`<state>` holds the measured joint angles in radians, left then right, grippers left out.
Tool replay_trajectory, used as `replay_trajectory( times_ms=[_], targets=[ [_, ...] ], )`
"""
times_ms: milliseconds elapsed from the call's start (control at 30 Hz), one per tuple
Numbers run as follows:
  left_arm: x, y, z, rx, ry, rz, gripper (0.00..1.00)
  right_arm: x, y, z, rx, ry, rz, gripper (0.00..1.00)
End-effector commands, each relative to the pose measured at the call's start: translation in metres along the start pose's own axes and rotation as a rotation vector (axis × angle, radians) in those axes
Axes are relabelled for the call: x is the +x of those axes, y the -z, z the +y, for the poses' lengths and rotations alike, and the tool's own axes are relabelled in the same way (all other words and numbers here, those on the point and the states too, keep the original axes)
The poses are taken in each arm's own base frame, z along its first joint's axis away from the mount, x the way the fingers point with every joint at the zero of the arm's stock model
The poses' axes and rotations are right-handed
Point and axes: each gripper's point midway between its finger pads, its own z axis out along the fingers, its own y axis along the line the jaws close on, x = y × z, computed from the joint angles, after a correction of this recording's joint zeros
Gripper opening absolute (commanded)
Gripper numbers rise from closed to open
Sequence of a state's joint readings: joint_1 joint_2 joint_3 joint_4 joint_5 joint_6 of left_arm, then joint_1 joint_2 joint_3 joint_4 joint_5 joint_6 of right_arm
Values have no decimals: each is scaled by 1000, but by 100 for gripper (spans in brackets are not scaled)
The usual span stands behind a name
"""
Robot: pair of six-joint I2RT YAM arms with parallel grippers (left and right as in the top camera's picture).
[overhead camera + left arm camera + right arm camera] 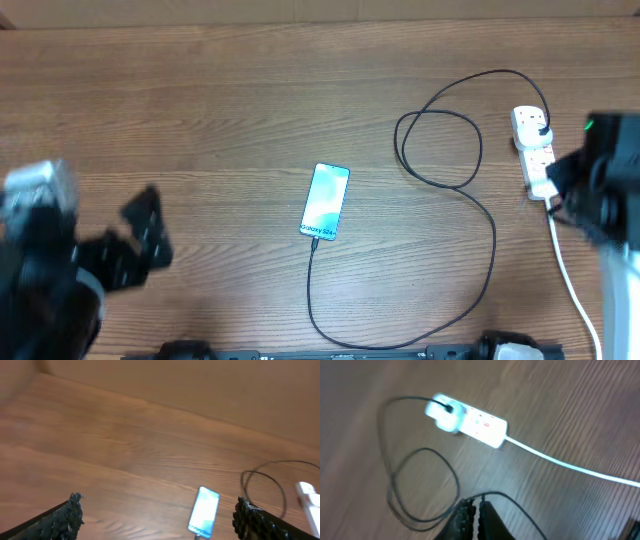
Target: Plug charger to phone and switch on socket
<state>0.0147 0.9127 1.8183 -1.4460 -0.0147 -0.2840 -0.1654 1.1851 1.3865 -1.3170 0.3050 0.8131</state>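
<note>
The phone (325,201) lies screen up and lit at the table's middle; it also shows in the left wrist view (204,511). The black charger cable (480,215) runs from the phone's bottom edge, loops right and ends in a white plug (543,128) seated in the white power strip (530,150) at the right. My left gripper (146,236) is open and empty, left of the phone (160,516). My right gripper (475,508) is shut and holds nothing, hovering over the cable below the strip (472,421). In the overhead view it is at the strip's near end (556,192).
The strip's white cord (570,275) runs toward the front right edge; it also shows in the right wrist view (560,462). The cable makes a loose loop (440,148) left of the strip. A plain wall edge runs along the table's back.
</note>
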Motion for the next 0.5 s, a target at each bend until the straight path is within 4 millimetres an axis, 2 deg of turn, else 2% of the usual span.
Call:
replay_trajectory(
  times_ms=[0, 167, 267, 367, 467],
  targets=[
    [8, 20, 25, -117, -17, -38, 100, 1, -43, 2, -6, 33, 203, 5],
    [41, 33, 48, -222, -31, 55, 100, -18, -104, -9, 21, -3, 373, 4],
    [49, 33, 48, -222, -34, 92, 100, -30, -137, -8, 20, -40, 451, 4],
    [49, 33, 47, -215, -33, 94, 100, -34, -158, -4, 32, -54, 501, 4],
    [52, 31, 38, -161, -29, 108, 100, -43, -174, 3, 26, -46, 496, 4]
  ],
)
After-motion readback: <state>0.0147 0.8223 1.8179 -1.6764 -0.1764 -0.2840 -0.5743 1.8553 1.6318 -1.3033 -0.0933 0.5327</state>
